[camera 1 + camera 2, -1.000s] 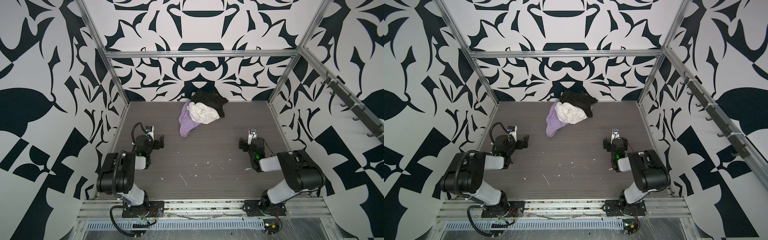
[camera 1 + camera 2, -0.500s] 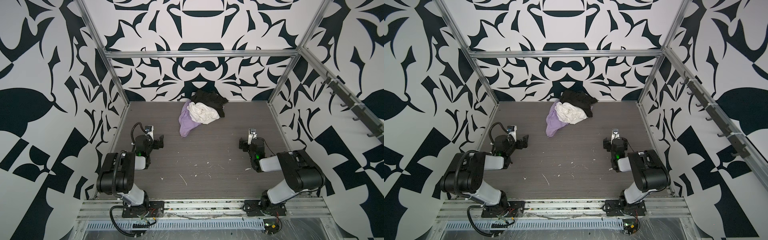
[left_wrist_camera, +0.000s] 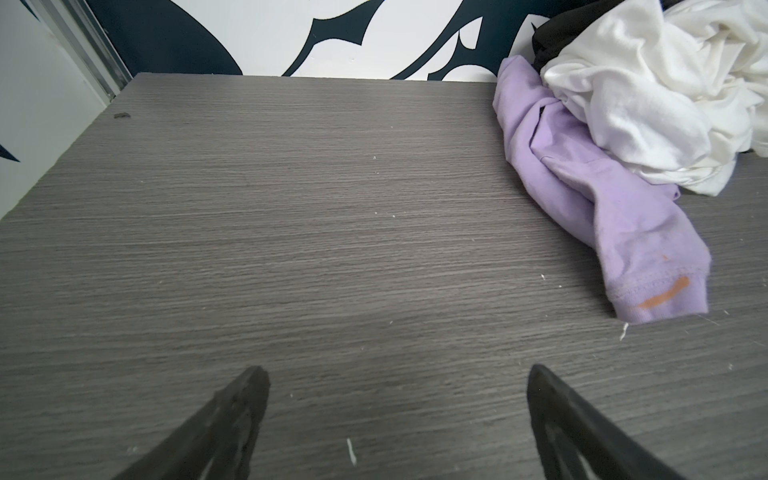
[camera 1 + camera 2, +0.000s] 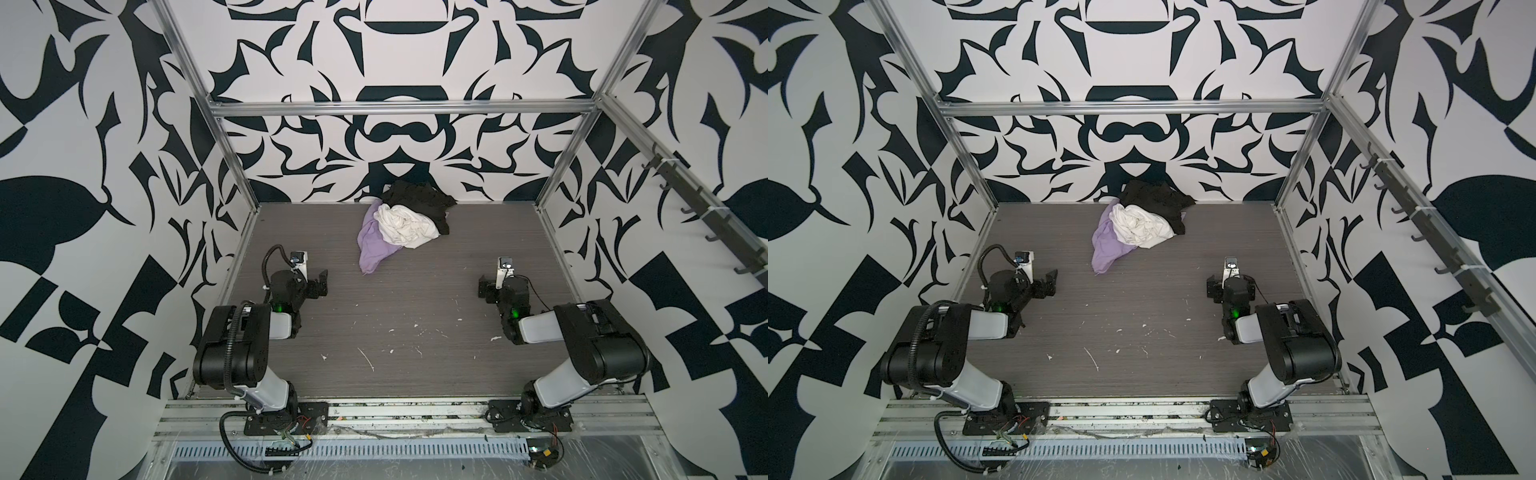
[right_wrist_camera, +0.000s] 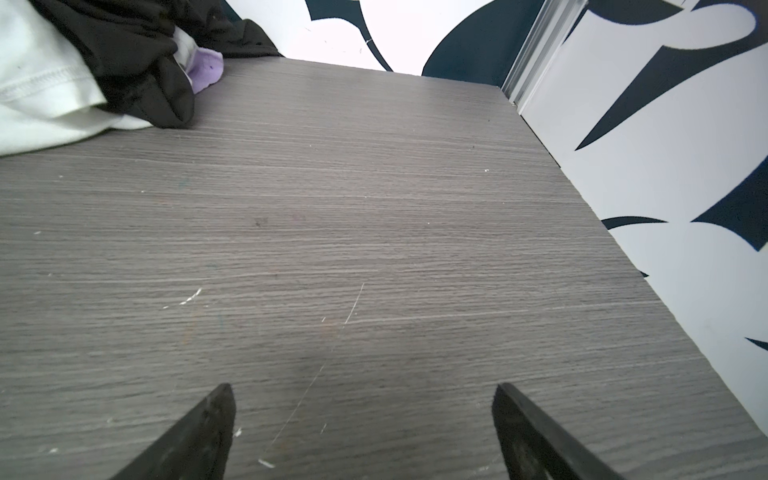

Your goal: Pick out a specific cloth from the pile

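The pile (image 4: 409, 220) lies at the back of the table against the rear wall, in both top views. In it the lavender cloth (image 4: 374, 249) (image 4: 1108, 249) spreads out on the left under a cream-white cloth (image 4: 405, 226), with a black cloth (image 4: 419, 197) behind. In the left wrist view the lavender cloth (image 3: 582, 187) trails a hemmed end with an orange mark toward me. The right wrist view shows only a small lavender tip (image 5: 203, 75) under the black fabric. My left gripper (image 4: 320, 282) (image 3: 397, 374) and right gripper (image 4: 484, 286) (image 5: 363, 392) rest low and open, empty, well short of the pile.
The grey wood-grain table (image 4: 395, 316) carries small white scraps (image 4: 365, 359) near the front. Patterned walls and metal frame posts (image 4: 232, 149) close in the left, right and back. A rail with hooks (image 4: 706, 208) runs along the right wall.
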